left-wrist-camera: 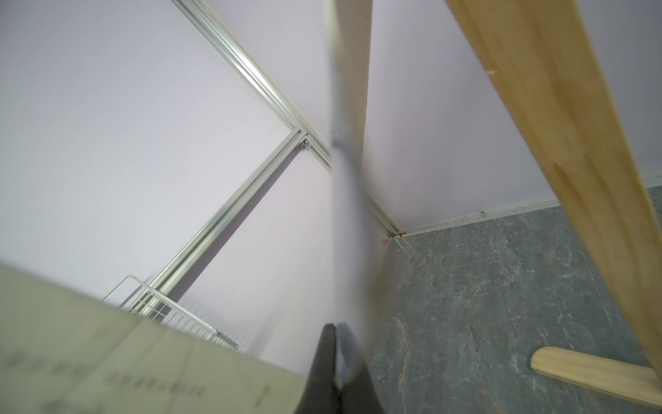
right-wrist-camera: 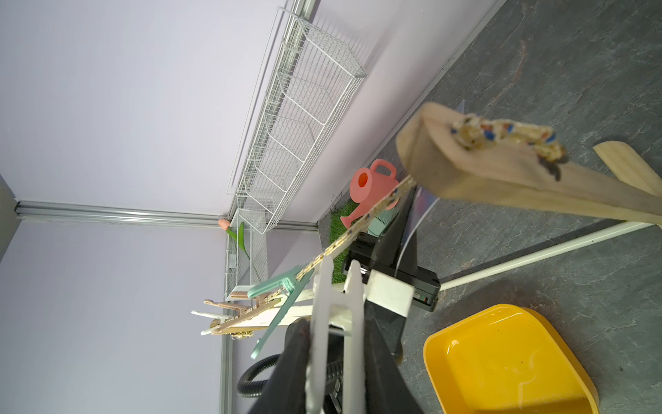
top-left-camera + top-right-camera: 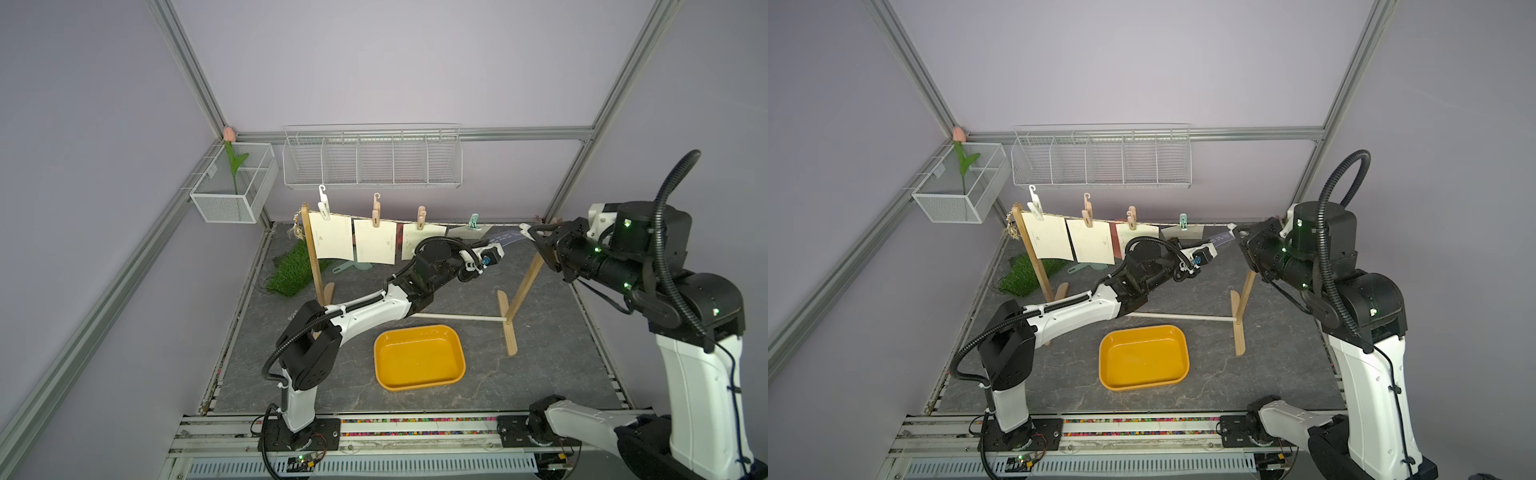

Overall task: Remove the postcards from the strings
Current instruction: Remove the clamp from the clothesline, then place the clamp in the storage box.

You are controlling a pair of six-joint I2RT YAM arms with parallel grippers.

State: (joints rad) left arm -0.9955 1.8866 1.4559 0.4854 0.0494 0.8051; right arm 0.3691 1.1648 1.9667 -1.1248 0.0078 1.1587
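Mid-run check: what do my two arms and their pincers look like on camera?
The left arm and right arm have white shell links, black joint housings and an external black ribbed hose each. Small green lights dot the right arm's joints. The left pincer and right pincer have black tapered fingers.

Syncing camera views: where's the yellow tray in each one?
Both top views: yellow tray low centre, in front of the white rod.
Left wrist: not in it.
Right wrist: in view, near that rod.
Shared landmark: the frame's light wooden post.
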